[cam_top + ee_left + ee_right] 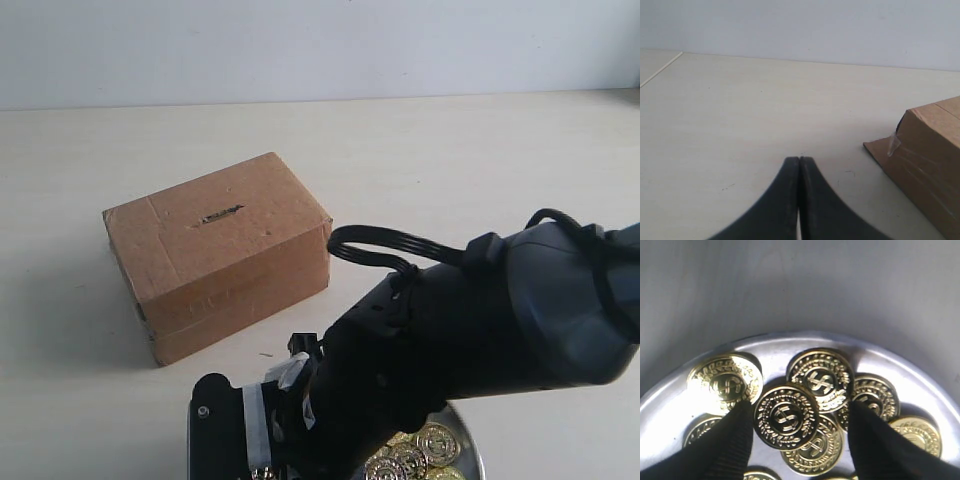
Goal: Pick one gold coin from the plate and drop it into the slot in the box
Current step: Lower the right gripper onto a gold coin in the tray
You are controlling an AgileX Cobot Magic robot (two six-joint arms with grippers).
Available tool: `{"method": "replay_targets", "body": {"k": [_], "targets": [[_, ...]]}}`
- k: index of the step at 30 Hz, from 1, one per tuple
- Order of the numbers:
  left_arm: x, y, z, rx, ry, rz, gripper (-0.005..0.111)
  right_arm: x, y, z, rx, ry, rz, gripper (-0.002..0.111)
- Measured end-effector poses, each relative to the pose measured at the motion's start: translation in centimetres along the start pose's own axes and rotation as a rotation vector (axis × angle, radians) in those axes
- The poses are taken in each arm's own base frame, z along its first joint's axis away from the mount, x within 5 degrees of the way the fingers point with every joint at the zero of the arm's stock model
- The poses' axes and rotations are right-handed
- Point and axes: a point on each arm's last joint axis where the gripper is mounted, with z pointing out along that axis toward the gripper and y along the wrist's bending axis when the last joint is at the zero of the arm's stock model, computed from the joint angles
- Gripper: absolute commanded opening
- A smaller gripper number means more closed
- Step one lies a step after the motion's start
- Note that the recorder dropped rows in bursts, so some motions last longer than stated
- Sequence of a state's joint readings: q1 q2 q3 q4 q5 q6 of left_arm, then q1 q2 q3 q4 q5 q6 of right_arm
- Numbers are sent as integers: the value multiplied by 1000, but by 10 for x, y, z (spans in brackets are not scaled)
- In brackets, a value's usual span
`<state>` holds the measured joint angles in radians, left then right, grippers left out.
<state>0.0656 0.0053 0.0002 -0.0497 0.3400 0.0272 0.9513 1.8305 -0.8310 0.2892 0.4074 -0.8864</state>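
Right gripper [800, 410] hangs spread over the plate [920, 382] at the desk's near edge, straddling one gold coin [786, 416]: the pick is in hand. Next it must close on that coin alone, then carry it to the slot [222, 213] atop the box [220, 260], mid-desk. Left gripper [799, 167] is clenched, empty.

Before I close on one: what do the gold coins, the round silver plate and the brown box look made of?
Gold coins: glossy gold-coloured metal or metallised plastic, cannot tell which; the embossed dollar signs catch sharp highlights. Round silver plate: probably polished metal, mirror-like, reflecting the coins. Rectangular brown box: matt cardboard, with clear tape at a corner.
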Motion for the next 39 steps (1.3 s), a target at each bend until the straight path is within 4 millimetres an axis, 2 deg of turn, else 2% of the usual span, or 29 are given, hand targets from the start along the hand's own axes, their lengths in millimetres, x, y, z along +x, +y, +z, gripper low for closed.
{"method": "replay_targets", "body": {"k": [7, 18, 28, 39], "targets": [[0, 0, 0, 0, 0, 0, 0, 0, -1, 0, 7, -5, 0, 49], [0, 0, 0, 0, 0, 0, 0, -1, -2, 0, 17, -8, 8, 49], [0, 0, 0, 0, 0, 0, 0, -1, -3, 2, 31, -14, 232, 48], [0, 0, 0, 0, 0, 0, 0, -1, -3, 2, 31, -15, 288, 45]]}}
